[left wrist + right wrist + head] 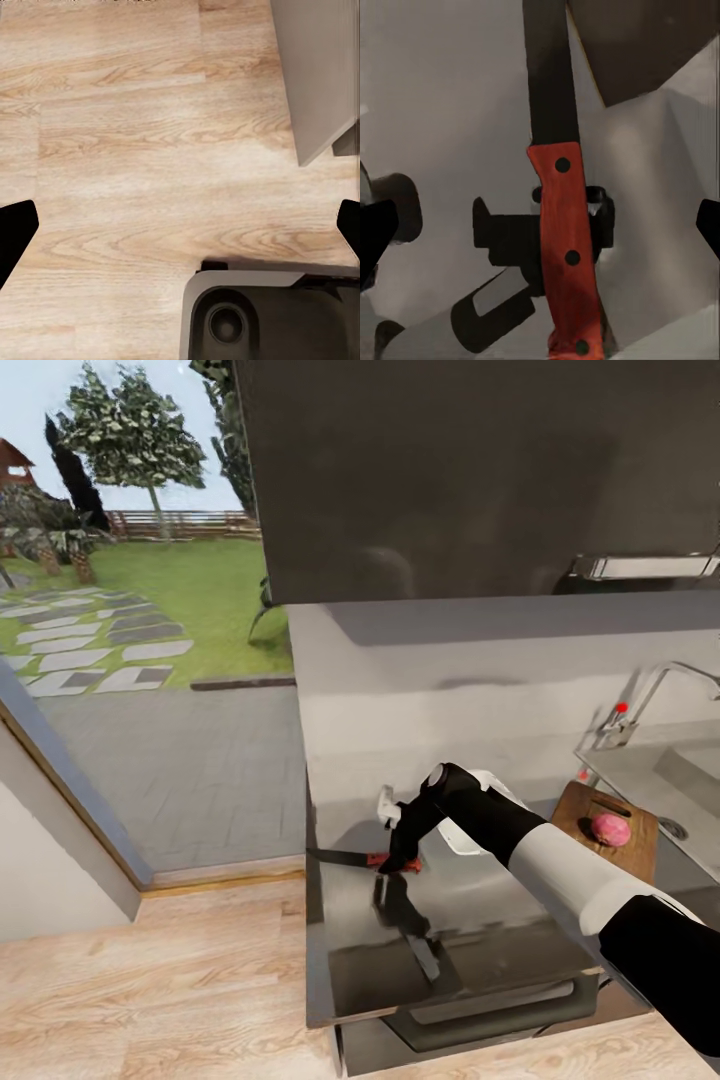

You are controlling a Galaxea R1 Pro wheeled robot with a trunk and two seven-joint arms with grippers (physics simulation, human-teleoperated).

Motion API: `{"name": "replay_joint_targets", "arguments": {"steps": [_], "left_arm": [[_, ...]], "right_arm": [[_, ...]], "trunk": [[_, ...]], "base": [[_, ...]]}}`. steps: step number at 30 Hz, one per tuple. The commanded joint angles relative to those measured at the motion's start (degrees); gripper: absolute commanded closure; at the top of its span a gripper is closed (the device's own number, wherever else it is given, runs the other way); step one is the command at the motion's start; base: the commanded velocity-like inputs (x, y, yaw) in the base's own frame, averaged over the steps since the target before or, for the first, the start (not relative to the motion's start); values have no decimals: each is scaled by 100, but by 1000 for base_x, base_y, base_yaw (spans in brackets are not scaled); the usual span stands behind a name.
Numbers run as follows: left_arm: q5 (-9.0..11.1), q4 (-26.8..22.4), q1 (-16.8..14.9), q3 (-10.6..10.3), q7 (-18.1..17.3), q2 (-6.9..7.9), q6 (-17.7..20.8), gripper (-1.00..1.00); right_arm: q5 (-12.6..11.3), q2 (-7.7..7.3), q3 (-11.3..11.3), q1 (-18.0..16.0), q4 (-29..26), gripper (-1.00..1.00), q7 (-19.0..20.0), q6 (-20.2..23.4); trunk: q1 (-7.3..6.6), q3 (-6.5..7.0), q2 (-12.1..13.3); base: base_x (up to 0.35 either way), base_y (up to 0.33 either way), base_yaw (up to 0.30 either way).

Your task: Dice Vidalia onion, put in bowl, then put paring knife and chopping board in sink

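The paring knife (345,856) lies on the grey countertop (490,905) near its left end, red handle toward my right gripper (400,858). That gripper hangs open over the handle; in the right wrist view the knife (562,225) sits between the spread fingers, untouched. A pinkish Vidalia onion (611,829) rests whole on the brown chopping board (572,812) beside the sink (690,785). My left gripper (180,225) is open above the wood floor, holding nothing. The bowl is partly hidden behind my right arm.
A chrome tap (640,705) with a red-tipped lever stands behind the sink. A dark upper cabinet (480,470) hangs over the counter. The counter ends at the left by a glass wall onto a garden. My base (255,315) shows over the plank floor.
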Motion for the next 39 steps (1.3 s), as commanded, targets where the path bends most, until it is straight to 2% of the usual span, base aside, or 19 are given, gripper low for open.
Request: {"name": "replay_joint_targets", "arguments": {"steps": [1,6,10,18,19,23,27,39], "left_arm": [[47,-13,2,-50,27,5,-6,-100],[47,-13,2,-50,27,6,-6,-100],[47,-13,2,-50,27,6,-6,-100],[47,-13,2,-50,27,4,-6,-100],[47,-13,2,-50,26,5,-6,-100],[47,-13,2,-50,27,5,-6,-100],[47,-13,2,-50,27,6,-6,-100],[47,-13,4,-50,27,6,-6,-100]], "right_arm": [[14,-8,14,-4,-14,-100,162,45],[15,-31,9,-3,6,-100,337,-77],[8,-107,6,-4,16,-100,373,-254],[4,-143,-7,-3,21,-100,386,-326],[6,-144,-54,-3,21,-100,382,-326],[12,-144,-521,-3,21,-100,383,-342],[6,-148,-751,-3,21,-100,388,-363],[6,-136,-829,-4,25,-100,387,-371]], "trunk": [[5,-11,-11],[5,-11,-11],[5,-11,-11],[5,-11,-11],[5,-11,-11],[5,-11,-11],[5,-11,-11],[5,-45,-11]], "base": [[101,-107,-1],[41,-43,-1],[5,-6,0],[49,-57,0],[73,-77,0],[23,-24,0],[6,-7,0],[0,0,0]]}}
